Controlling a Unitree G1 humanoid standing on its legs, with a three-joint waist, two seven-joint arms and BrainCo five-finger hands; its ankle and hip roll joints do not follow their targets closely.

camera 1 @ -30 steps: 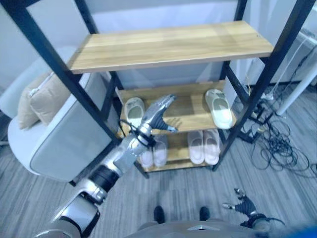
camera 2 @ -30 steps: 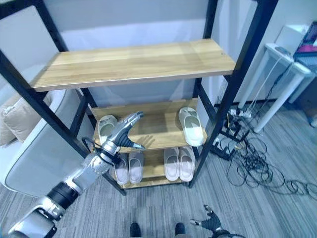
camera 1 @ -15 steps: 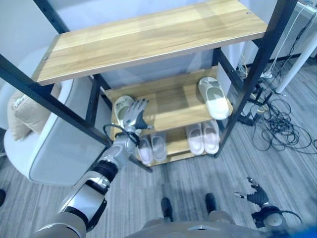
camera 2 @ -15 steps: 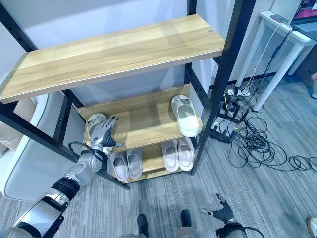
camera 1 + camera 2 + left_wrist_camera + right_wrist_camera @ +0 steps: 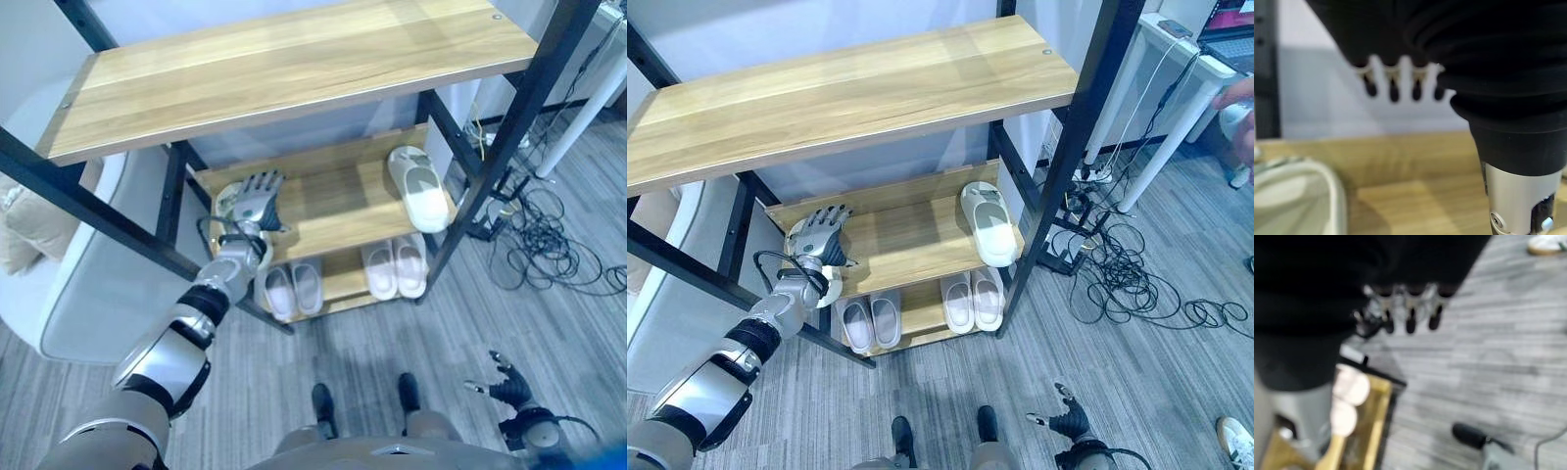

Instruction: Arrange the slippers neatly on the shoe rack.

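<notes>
Now left hand (image 5: 257, 197) hovers open over slipper (image 5: 228, 200) at shelf's (image 5: 343, 211) left edge.

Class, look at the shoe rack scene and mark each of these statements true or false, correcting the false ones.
1. A single white slipper lies at the right end of the middle shelf. True.
2. The left hand is over the pale slipper at the left end of the middle shelf, fingers straight. True.
3. The top shelf holds two pairs of slippers. False: it is bare; the two pairs stand on the bottom shelf.
4. The right hand grips a slipper on the rack. False: it hangs low over the grey floor, open and holding nothing.
5. The two slippers on the middle shelf sit side by side as a pair. False: they lie at opposite ends.
</notes>
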